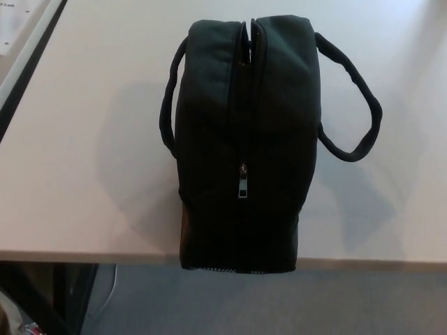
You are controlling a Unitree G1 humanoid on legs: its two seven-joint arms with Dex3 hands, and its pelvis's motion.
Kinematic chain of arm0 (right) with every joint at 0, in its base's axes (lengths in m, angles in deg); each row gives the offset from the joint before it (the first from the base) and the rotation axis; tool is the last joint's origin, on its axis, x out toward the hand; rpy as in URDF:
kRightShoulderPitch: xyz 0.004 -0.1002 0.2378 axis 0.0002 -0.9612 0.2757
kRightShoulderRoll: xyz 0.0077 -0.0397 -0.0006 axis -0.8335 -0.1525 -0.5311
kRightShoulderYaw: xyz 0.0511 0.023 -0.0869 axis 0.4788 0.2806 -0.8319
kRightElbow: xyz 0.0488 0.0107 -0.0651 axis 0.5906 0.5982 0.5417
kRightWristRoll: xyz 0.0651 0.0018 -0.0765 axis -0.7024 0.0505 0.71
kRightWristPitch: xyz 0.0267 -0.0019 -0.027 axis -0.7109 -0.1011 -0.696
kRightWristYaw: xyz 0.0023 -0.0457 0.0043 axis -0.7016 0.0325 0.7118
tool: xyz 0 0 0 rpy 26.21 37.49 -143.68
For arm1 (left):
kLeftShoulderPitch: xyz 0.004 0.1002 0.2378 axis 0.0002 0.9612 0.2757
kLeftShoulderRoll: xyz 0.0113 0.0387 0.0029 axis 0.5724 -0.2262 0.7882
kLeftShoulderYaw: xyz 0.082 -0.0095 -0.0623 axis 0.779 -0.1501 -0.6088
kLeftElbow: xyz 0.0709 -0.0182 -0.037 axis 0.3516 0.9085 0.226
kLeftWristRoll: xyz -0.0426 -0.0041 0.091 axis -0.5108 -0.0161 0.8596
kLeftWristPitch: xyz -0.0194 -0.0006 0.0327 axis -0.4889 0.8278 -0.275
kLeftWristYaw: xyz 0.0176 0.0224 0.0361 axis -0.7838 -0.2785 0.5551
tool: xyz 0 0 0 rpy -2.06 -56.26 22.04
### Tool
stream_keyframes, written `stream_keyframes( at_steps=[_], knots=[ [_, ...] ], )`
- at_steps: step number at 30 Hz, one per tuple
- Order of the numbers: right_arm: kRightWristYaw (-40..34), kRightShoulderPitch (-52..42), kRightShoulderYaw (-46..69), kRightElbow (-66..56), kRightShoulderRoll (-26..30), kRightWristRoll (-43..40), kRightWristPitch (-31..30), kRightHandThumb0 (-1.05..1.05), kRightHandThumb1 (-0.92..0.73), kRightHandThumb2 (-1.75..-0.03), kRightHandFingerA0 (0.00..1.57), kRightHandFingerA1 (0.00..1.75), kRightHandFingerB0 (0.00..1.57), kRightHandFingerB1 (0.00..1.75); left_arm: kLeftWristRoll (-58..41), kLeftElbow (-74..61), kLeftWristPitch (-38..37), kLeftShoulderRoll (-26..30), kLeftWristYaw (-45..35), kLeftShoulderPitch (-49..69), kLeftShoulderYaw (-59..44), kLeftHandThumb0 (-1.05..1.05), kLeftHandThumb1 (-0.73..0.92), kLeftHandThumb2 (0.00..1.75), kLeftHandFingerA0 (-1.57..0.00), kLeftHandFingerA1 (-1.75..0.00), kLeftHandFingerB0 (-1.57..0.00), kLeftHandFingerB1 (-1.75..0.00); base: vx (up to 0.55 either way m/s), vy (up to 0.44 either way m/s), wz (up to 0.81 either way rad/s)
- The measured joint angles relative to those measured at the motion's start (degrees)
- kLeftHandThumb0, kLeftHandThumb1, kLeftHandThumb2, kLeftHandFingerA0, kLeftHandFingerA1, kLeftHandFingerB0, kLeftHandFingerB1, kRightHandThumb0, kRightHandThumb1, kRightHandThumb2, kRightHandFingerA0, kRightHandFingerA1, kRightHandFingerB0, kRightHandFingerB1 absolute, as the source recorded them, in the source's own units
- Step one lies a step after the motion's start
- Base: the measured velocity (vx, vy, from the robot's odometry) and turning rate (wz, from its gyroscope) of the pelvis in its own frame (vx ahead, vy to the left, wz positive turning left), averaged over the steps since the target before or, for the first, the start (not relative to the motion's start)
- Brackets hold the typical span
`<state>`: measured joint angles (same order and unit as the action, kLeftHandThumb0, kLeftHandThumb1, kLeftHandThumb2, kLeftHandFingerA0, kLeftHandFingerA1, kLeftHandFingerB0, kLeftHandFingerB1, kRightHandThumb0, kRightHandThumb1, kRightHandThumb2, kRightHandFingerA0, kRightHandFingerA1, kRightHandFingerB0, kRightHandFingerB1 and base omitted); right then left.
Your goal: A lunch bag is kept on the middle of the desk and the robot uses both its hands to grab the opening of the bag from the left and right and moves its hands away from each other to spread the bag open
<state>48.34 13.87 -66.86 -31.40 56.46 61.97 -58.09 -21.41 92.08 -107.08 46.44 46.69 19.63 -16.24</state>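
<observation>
- Standing upright on the pale desk (84, 174), the black lunch bag (244, 139) sits near the middle, its near end overhanging the front edge of the desk.
- Neither robot hand shows in the head view, so their state cannot be told and no place can be given relative to them.
- A zipper line runs along the bag's top, with the metal zipper pull (243, 183) lying toward the near end; at the far end the opening gapes slightly.
- One carry handle (353, 94) loops out flat on the desk to the picture's right; the other handle (167, 112) hugs the bag's opposite side.
- Soft shadows fall on the desk around the bag.
- White paper (17, 21) lies at the far corner on the picture's left, beyond a dark gap.
- Grey-blue floor (279, 300) shows below the desk edge, with a dark desk leg (66, 293) and a thin pale cable (108, 296) beside it.
</observation>
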Motion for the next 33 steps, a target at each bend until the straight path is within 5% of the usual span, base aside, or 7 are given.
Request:
stream_keyframes(
  at_steps=[1,6,7,11,26,31,33],
  knots=[
    [-0.01,2.10,-1.84,1.24,-0.46,0.73,0.19,-0.11,-0.55,-0.61,0.15,0.31,0.07,0.31,1.19,0.40,0.00,-0.67,0.64,-1.65,2.48,0.05,0.35,0.93,-0.15,-0.51,-0.01,-0.48,0.00,0.000,0.00],
    [-0.04,8.37,-7.72,5.10,-2.44,3.33,0.56,-0.13,-0.54,-0.65,0.12,0.32,0.09,0.23,4.87,2.04,-0.03,-3.75,2.52,-6.63,10.27,-0.01,0.34,0.89,-0.15,-0.52,0.00,-0.46,0.00,0.000,0.00],
    [-0.05,10.01,-9.37,6.08,-2.99,4.04,0.67,-0.10,-0.54,-0.66,0.12,0.32,0.08,0.23,5.85,2.42,-0.03,-4.58,3.07,-7.77,12.50,-0.02,0.48,0.64,-0.24,-0.39,-0.11,-0.34,0.00,0.000,0.00],
    [-0.16,14.65,-14.55,9.22,-5.10,6.50,1.07,-0.10,-0.51,-0.73,0.10,0.35,0.06,0.22,9.51,3.94,-0.03,-7.56,5.37,-11.18,19.80,-0.02,0.35,0.93,-0.12,-0.51,-0.03,-0.48,0.00,0.000,0.00],
    [-1.57,24.93,-33.55,17.35,-12.67,15.99,2.37,-0.19,-0.54,-0.64,0.16,0.35,0.08,0.20,22.94,6.39,0.18,-12.24,16.45,-15.80,43.03,-0.06,0.47,0.70,-0.23,-0.41,-0.14,-0.37,0.00,0.000,0.00],
    [-3.39,25.51,-39.37,18.54,-14.24,19.50,3.63,-0.17,-0.60,-0.58,0.17,0.33,0.00,0.29,27.12,7.34,0.68,-12.39,21.25,-17.54,49.16,-0.04,0.35,0.92,-0.19,-0.54,-0.08,-0.50,0.00,0.000,0.00],
    [-4.01,25.57,-40.93,18.74,-14.45,20.63,4.12,-0.18,-0.47,-0.74,0.08,0.40,0.00,0.19,28.36,7.84,0.81,-12.38,23.04,-18.20,50.88,-0.05,0.46,0.67,-0.30,-0.42,-0.25,-0.36,0.00,0.000,0.00]
  ],
)
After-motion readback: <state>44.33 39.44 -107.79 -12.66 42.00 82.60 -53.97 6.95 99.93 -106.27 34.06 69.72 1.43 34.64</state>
